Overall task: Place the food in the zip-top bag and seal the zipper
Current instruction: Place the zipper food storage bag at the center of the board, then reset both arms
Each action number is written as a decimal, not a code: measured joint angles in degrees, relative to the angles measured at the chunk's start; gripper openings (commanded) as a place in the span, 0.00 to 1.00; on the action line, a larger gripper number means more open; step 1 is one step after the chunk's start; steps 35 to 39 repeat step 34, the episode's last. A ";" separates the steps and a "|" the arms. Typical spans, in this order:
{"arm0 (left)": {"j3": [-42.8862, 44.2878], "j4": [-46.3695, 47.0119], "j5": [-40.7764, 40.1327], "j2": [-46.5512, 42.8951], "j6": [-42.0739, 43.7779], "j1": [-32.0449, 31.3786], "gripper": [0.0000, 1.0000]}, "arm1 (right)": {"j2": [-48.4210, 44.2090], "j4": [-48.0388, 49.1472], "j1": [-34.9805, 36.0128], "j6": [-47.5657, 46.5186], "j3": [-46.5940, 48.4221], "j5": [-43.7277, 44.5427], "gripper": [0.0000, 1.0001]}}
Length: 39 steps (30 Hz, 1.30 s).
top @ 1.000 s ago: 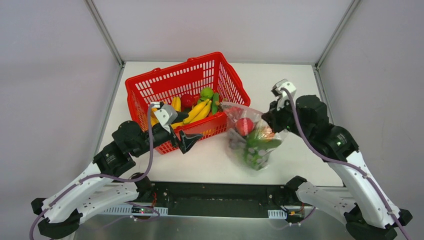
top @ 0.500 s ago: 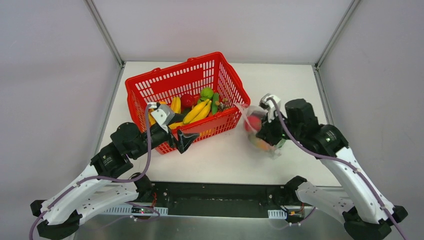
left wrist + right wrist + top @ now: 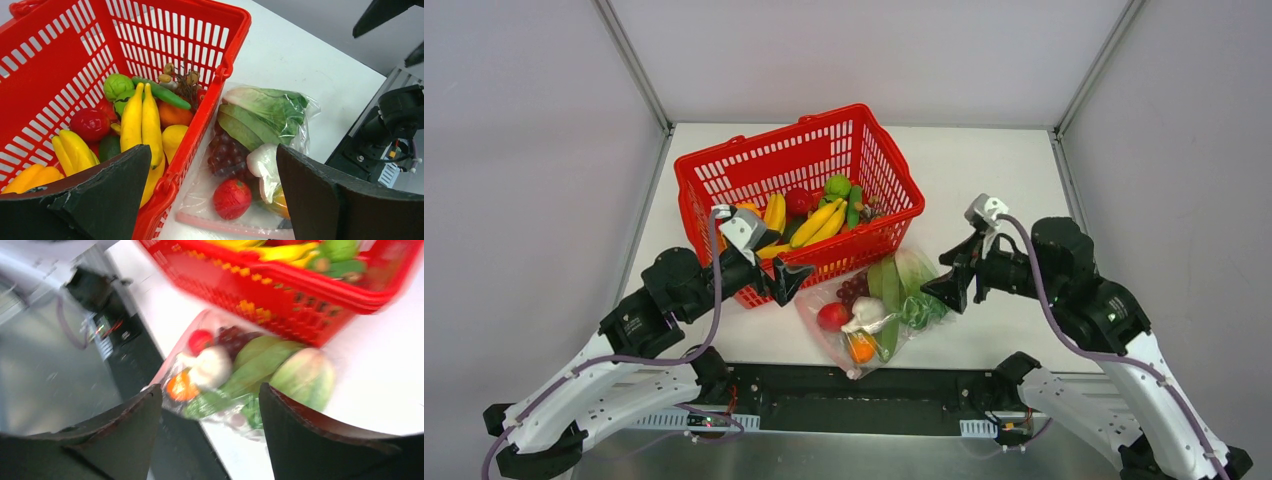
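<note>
The zip-top bag [image 3: 874,312] lies flat on the table against the basket's front right side. Inside it are lettuce [image 3: 914,275], cucumber [image 3: 886,300], grapes [image 3: 227,152], a red apple [image 3: 232,198], garlic [image 3: 864,315] and an orange [image 3: 861,348]. Its pink zipper [image 3: 230,226] runs along the end nearest the arm bases. My right gripper [image 3: 949,275] hangs open just right of the bag, holding nothing. My left gripper [image 3: 784,283] is open above the basket's front corner, and the bag shows between its fingers [image 3: 212,165]. In the blurred right wrist view the bag [image 3: 235,375] lies beyond the open gripper [image 3: 210,390].
The red mesh basket [image 3: 724,175] stands at the table's middle left and holds bananas [image 3: 819,222], a red fruit and green vegetables. Grey walls close in the table on three sides. The black base rail [image 3: 864,400] runs along the near edge.
My right gripper has opened and let go of the bag. The bag dropped from the air at the right onto the table in front of the basket. The left arm barely moved.
</note>
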 measured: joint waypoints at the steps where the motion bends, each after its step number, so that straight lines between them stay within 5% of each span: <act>1: 0.09 -0.39 -0.46 -0.09 -0.33 0.00 0.99 | -1.22 2.45 0.00 1.42 -1.09 2.71 0.74; 8: 2.75 -3.98 -7.04 -0.61 -2.95 0.00 0.99 | -2.56 14.10 0.04 13.00 -8.33 31.08 0.80; 17: 10.05 -14.78 -33.79 -0.17 -7.67 2.12 0.99 | -3.52 17.90 -0.79 22.95 -13.05 53.64 0.92; 22: 18.18 -21.22 -35.43 7.21 -10.25 8.35 0.99 | -1.95 17.73 -5.27 24.79 -13.05 53.79 0.93; 28: 19.30 -28.59 -35.52 14.27 -17.79 8.81 0.99 | 3.17 16.90 -8.83 27.34 -12.63 48.50 0.94; 39: 16.74 -29.75 -36.68 10.97 -21.24 9.03 0.99 | 0.22 18.45 -8.92 28.46 -13.07 44.70 0.94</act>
